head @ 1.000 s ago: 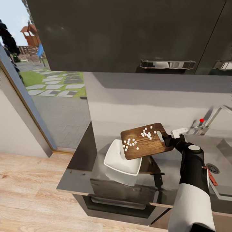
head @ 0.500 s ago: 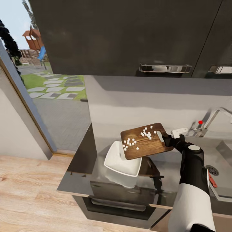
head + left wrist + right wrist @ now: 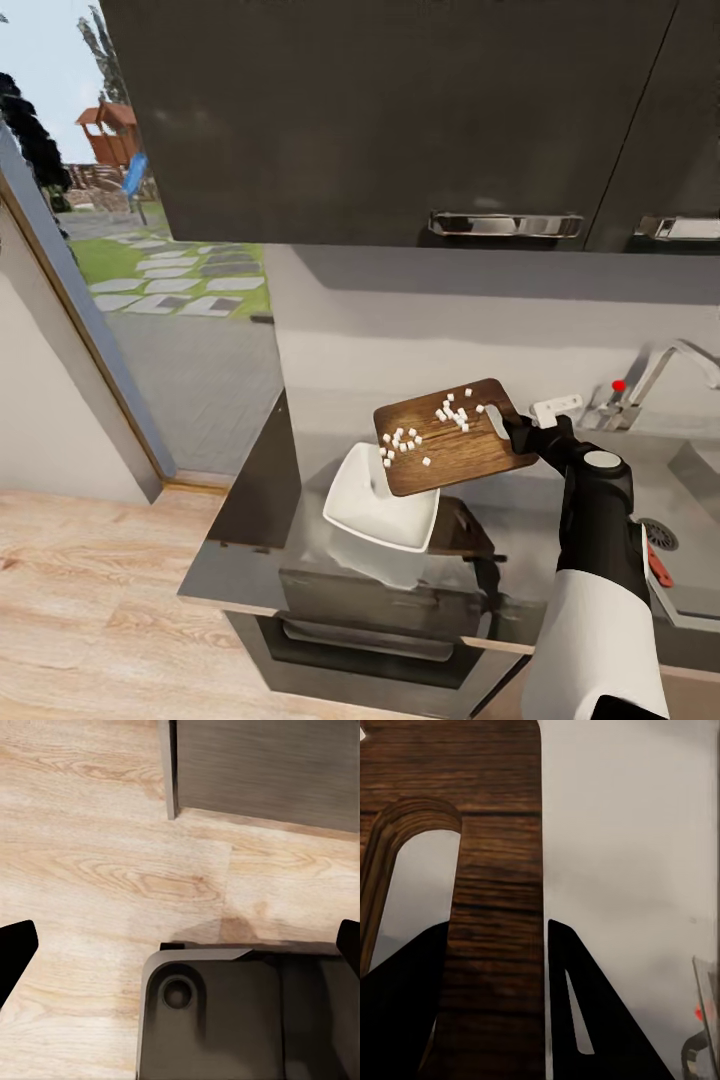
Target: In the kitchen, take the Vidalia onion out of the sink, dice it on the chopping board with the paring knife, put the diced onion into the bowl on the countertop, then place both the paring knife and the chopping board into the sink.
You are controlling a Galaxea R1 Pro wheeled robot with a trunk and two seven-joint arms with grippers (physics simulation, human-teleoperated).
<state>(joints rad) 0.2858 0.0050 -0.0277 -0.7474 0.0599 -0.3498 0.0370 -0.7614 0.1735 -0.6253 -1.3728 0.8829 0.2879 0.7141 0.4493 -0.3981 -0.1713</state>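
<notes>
The dark brown chopping board (image 3: pixel 455 440) hangs tilted above the countertop (image 3: pixel 250 490), its low end over the white bowl (image 3: pixel 375 505). My right gripper (image 3: pixel 513 432) is shut on the board's end by its slot hole. In the right wrist view the board (image 3: pixel 499 870) runs between both fingers (image 3: pixel 585 1020). Several small white pieces of diced onion (image 3: pixel 403 441) lie on the board. The paring knife's red handle (image 3: pixel 658 566) shows in the sink (image 3: pixel 690 600) near the drain (image 3: pixel 660 533). My left gripper (image 3: pixel 184 937) hangs open over the wooden floor.
The chrome tap (image 3: pixel 675 358) and red-knobbed lever (image 3: pixel 619 385) stand behind the sink. Dark wall cabinets (image 3: pixel 400 110) hang above. A doorway to the garden (image 3: pixel 150 280) opens at the left. In the left wrist view the robot's base (image 3: pixel 225 1012) sits near a cabinet corner (image 3: pixel 169 772).
The whole head view has shifted a little, so the camera moved. The board, the onion pieces and my right arm keep the same pose over the bowl.
</notes>
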